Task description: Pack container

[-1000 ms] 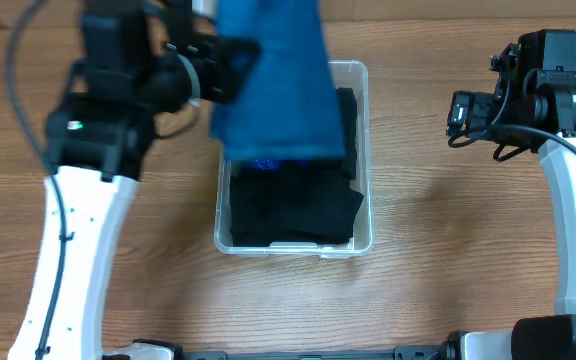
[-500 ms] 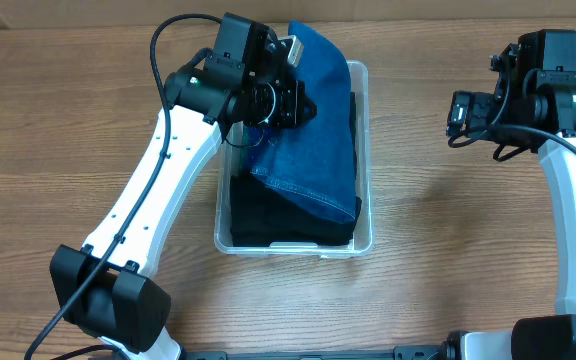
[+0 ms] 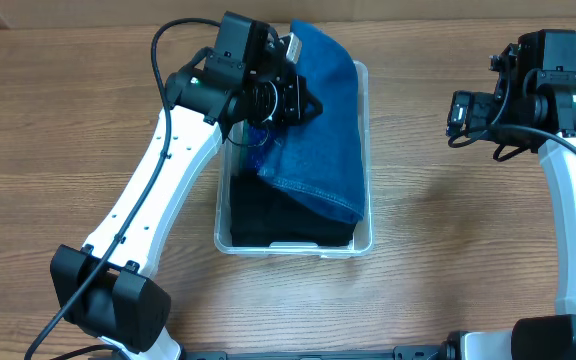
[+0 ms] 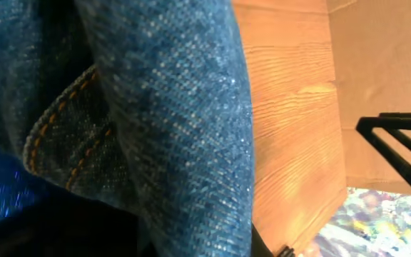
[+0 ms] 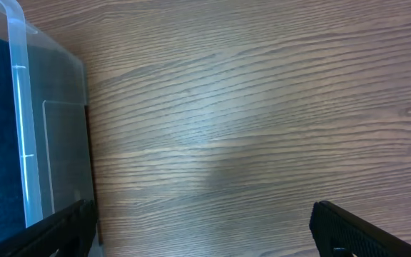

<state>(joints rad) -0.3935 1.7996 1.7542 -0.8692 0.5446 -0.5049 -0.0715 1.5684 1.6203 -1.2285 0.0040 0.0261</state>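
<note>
Left gripper (image 3: 290, 100) fingers are buried in denim, so I cannot tell their spread. Right fingers (image 5: 359, 227) are wide apart and hold nothing. The container (image 3: 222, 238) sits mid-table (image 3: 448, 260). Inside it lies black cloth (image 3: 268, 215), with blue denim (image 3: 320, 150) slanting on top, its far end over the container's far rim. The left gripper sits over the container's far-left corner, against the denim. The right gripper (image 3: 462, 112) is well right of the container.

Table (image 3: 448, 250): wood-grain top, mid-brown, grain running 9 to 3 o'clock. Directly on it: one container (image 3: 293, 249), clear plastic, rectangular, just off centre toward 12 o'clock, long sides running 12 to 6
</note>
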